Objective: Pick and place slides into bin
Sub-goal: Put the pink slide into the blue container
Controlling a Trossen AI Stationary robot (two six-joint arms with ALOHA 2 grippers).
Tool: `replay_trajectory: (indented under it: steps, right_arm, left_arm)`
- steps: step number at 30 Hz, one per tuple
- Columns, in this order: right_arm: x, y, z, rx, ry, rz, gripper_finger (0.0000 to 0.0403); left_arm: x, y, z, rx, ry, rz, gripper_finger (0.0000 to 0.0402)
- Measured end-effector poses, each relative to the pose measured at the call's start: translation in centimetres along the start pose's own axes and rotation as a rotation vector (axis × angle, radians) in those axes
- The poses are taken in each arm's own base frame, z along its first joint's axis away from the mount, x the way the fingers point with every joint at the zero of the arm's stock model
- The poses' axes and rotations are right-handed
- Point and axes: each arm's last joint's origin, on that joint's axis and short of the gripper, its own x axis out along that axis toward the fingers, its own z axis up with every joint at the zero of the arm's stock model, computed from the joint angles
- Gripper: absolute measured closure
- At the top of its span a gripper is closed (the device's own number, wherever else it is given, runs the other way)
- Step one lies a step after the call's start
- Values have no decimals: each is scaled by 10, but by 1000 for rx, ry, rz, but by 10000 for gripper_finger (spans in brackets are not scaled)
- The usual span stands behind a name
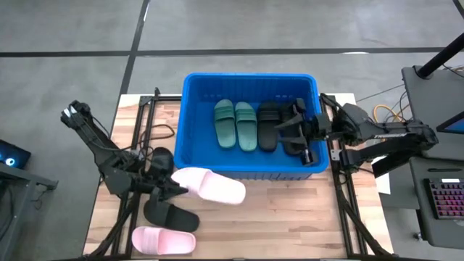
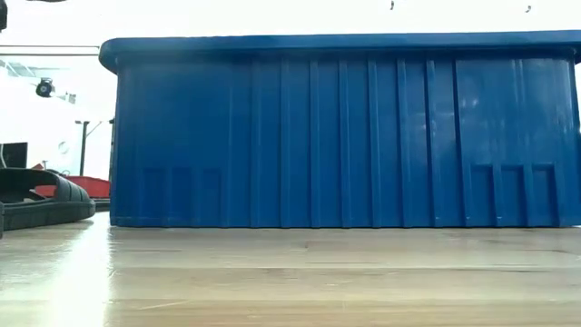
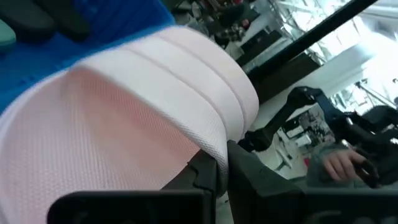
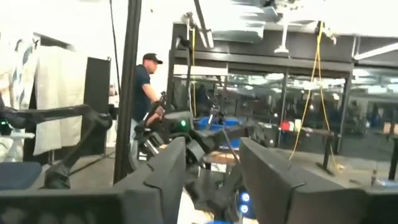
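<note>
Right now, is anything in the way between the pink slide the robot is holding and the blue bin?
No, not even the bin's own near wall. The left gripper is shut on the pink slide just outside that wall, already above the rim. Nothing else visible blocks it.

Blue ribbed bin (image 1: 190, 138) at twelve o'clock holds green slides (image 1: 235, 123); pink slide (image 1: 210, 185) tilts at its six-o'clock wall.

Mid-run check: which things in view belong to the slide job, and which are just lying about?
Job:
- large bright blue plastic bin
- two dark green foam slides and black slides in it
- pale pink foam slide in left gripper
- second pink slide
- black slides on table

Lying about:
- keyboard
- yellow cables
</note>
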Motion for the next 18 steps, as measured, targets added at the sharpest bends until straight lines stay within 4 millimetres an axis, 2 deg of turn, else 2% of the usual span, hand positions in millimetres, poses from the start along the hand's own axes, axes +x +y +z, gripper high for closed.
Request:
replay_trajectory:
  steps: [4, 9, 13, 18]
  right_arm:
    - [22, 2, 17, 3, 139, 41, 228]
    - [46, 2, 28, -38, 396, 94, 225]
    - [69, 1, 36, -148, 473, 140, 230]
    - [104, 1, 34, -241, 530, 207, 238]
  left_arm:
    - [0, 2, 5, -6, -56, 27, 401]
    - [2, 3, 9, 5, -91, 37, 402]
    - [3, 4, 11, -70, -103, 40, 402]
    - [5, 1, 13, -144, -107, 20, 401]
